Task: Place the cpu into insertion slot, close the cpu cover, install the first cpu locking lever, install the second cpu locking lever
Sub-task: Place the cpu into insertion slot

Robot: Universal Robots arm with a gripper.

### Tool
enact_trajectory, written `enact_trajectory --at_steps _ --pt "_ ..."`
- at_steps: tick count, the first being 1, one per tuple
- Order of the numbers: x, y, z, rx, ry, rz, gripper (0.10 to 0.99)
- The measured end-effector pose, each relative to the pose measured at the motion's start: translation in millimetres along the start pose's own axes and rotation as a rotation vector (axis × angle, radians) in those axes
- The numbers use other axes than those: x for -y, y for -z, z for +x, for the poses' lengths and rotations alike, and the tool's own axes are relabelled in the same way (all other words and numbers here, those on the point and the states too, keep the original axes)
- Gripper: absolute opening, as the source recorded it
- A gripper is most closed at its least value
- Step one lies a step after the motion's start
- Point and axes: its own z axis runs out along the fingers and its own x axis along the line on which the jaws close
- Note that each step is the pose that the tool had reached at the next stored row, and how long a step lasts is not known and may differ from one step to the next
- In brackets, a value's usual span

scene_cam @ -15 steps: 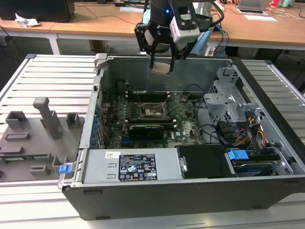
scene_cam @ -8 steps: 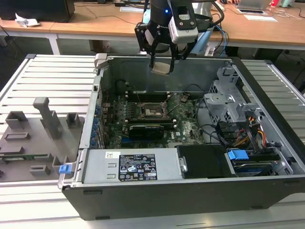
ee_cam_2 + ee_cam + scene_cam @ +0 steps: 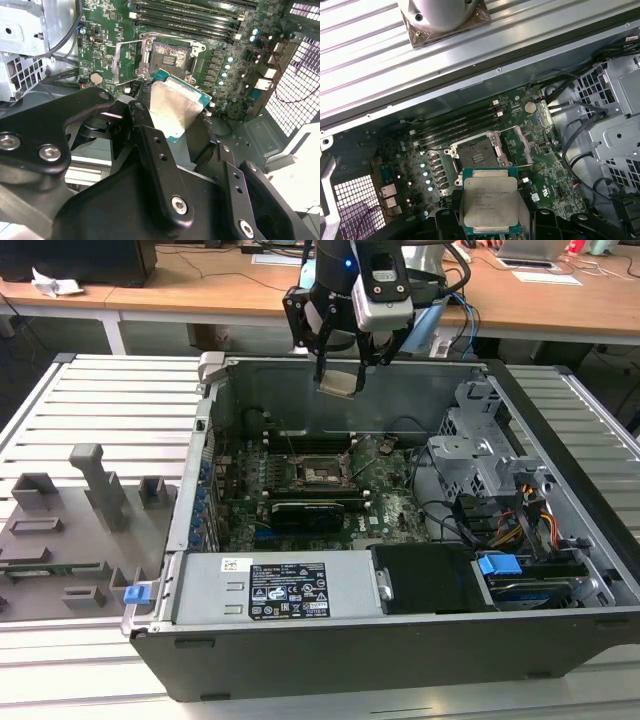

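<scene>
The cpu (image 3: 338, 383), a flat square chip with a silver face, hangs in the air over the open computer case, and my gripper (image 3: 339, 370) is shut on it. Both wrist views show the cpu (image 3: 175, 107) (image 3: 490, 202) held between the black fingers (image 3: 150, 145), above and slightly off the insertion slot (image 3: 169, 60) (image 3: 476, 157). That insertion slot (image 3: 318, 470) is a dark square socket on the green motherboard (image 3: 390, 505) and nothing lies in it. The cpu cover (image 3: 129, 62) (image 3: 522, 145) stands flipped open beside the socket.
The case walls (image 3: 215, 420) enclose the board. A metal drive cage (image 3: 480, 450) with cables stands at the exterior view's right, and a power supply (image 3: 285, 590) sits at the front. Memory slots (image 3: 465, 122) and a black card (image 3: 310, 510) flank the socket. A grey fixture tray (image 3: 80, 530) lies outside.
</scene>
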Motion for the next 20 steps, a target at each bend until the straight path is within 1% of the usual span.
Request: enact_trajectory --at_steps 10,18,20 --pt "0.1 -0.2 0.3 0.0057 -0.063 -0.001 0.522" --pt "0.2 -0.7 0.4 0.0119 -0.132 -0.002 0.522" --pt "0.2 -1.2 0.4 0.0151 -0.161 -0.002 0.522"
